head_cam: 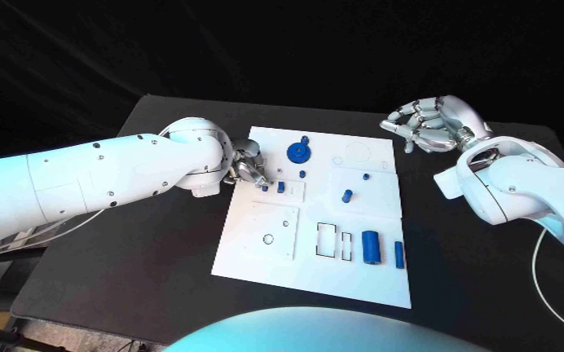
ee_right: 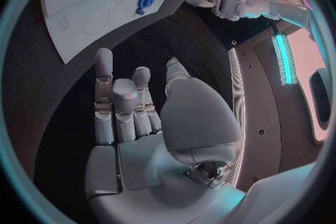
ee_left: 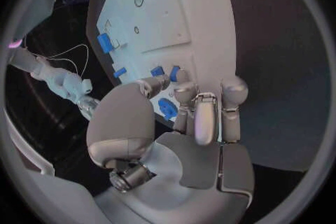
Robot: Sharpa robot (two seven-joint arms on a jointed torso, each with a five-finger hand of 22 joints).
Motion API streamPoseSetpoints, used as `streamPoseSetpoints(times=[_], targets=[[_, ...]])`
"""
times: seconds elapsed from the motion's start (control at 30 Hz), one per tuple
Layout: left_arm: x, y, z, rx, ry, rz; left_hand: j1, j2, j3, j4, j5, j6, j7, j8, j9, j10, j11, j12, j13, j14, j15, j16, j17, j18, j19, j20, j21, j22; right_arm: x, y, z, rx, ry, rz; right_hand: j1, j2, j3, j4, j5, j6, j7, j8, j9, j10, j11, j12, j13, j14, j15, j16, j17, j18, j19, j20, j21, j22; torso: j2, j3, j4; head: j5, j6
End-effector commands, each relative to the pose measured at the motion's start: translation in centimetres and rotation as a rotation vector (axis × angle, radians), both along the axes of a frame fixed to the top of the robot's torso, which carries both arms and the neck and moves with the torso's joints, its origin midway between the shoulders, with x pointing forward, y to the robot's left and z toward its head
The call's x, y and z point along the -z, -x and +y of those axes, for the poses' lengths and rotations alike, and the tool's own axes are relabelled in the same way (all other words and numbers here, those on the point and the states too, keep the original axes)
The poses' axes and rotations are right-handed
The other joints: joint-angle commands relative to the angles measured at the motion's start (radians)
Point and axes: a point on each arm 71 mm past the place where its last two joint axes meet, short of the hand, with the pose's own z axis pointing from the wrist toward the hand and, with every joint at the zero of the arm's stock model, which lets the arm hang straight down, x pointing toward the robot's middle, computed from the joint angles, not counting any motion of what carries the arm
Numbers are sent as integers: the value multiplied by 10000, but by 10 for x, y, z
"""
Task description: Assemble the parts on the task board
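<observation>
One small blue peg stands just right of the left hand, whose fingertips are close by it, contact or grip unclear; the right hand hovers far off, loosely spread and empty.

Head camera looks down; both wrist cameras, seemingly nearer, share the task board.

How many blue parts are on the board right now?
9: a disc and a small round part at the far edge, three pegs mid-board, two bars near-right, two bits by the left hand, which may hide more.
</observation>
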Motion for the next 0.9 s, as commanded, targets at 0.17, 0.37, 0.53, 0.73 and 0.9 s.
streamPoseSetpoints(times=[0.17,0.37,0.53,0.73,0.9], targets=[[-3,1,-1,-20,318,2,-202,-44,-654,438,-43,26,72,-73,32,-77,31,-3,-57,523,-39,16,182,-132,77,7,-78,-21,0,1,2,-242,46,-6,-80,3,-69,-4,-32,-77,18,66,14,-67,-18,-43,-16,-34,-29,-54,-7,202,19,26,-43,-15,3,-14,-5,-2,29],[-10,1,0,-196,622,-173,-628,-23,-1597,534,-139,-20,79,-148,53,-178,42,-84,-200,518,-36,16,182,-123,58,10,-118,-69,1,1,2,-255,44,11,-136,18,-91,0,-30,-88,20,76,12,-66,-17,-41,-30,-29,-28,-66,-2,201,27,27,-60,-25,-4,4,-3,10,48],[-17,-1,3,-420,841,-438,-702,24,-1726,535,-184,-36,79,-162,58,-203,42,-103,-235,519,-36,17,187,-115,36,10,-140,-108,1,1,2,-248,43,15,-136,18,-91,0,-30,-88,20,76,12,-66,-17,-41,-30,-29,-28,-66,-2,201,27,27,-60,-25,6,9,-13,-14,64],[-25,-3,2,-843,1664,-929,-229,120,-2038,512,-10,-634,327,-496,-6,-1124,262,-900,-1520,346,142,-161,-270,99,-798,112,-841,-1386,1,1,1,-219,45,5,-158,24,-100,-2,-29,-94,21,79,11,-67,-16,-42,-38,-27,-27,-72,0,201,31,27,-67,-29,3,7,-6,-55,103],[-33,-6,-10,-562,3180,-1561,1689,68,-2038,357,92,-2251,1162,-1379,-512,-3589,1054,-2564,-3190,-1448,845,-1806,-3900,325,-2453,629,-2299,-3371,1,1,1,-196,42,-11,-161,32,-100,-4,-27,-98,21,81,10,-73,-15,-51,-50,-27,-27,-78,-4,201,33,28,-71,-31,4,22,-7,-95,121]])
